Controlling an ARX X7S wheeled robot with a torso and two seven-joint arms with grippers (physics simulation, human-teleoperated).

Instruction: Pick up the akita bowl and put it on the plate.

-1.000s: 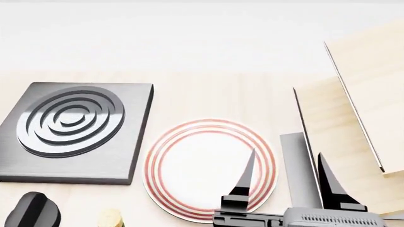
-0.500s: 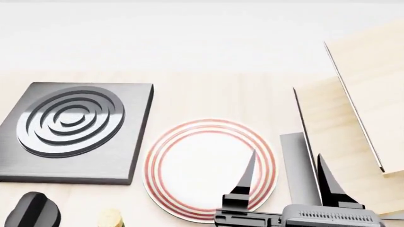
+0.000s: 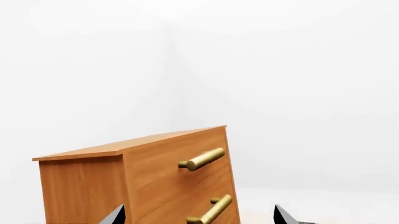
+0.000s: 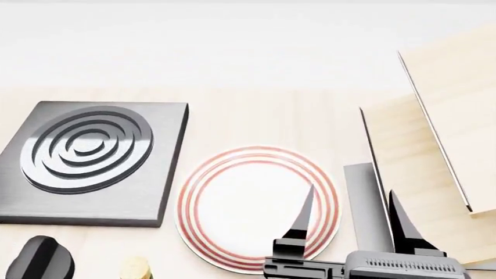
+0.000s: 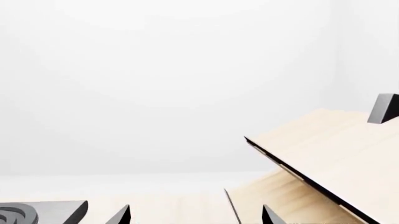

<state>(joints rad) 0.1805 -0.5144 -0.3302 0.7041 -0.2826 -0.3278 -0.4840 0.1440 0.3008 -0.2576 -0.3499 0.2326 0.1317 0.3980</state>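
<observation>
The plate (image 4: 232, 200), white with thin red rings at its rim, lies on the light wooden tabletop in the head view. My right gripper (image 4: 352, 188) stands open at the plate's near right edge, one finger (image 4: 305, 212) over the rim, nothing between them. The right wrist view shows the same gripper (image 5: 196, 214) open on empty air. My left gripper (image 3: 199, 214) is open and faces a wooden drawer cabinet (image 3: 156, 177); it is out of the head view. The akita bowl is out of view.
A square grey stove burner (image 4: 85, 157) sits left of the plate. A black knob (image 4: 39, 258) and a cork-coloured object (image 4: 136, 268) lie at the near left. A pale wooden cabinet (image 4: 442, 133) with slanted panels and a grey slab (image 4: 363, 200) stands at the right.
Almost nothing: my right gripper's body has edged slightly further into the head view, and its fingers stay open over the plate's edge.
</observation>
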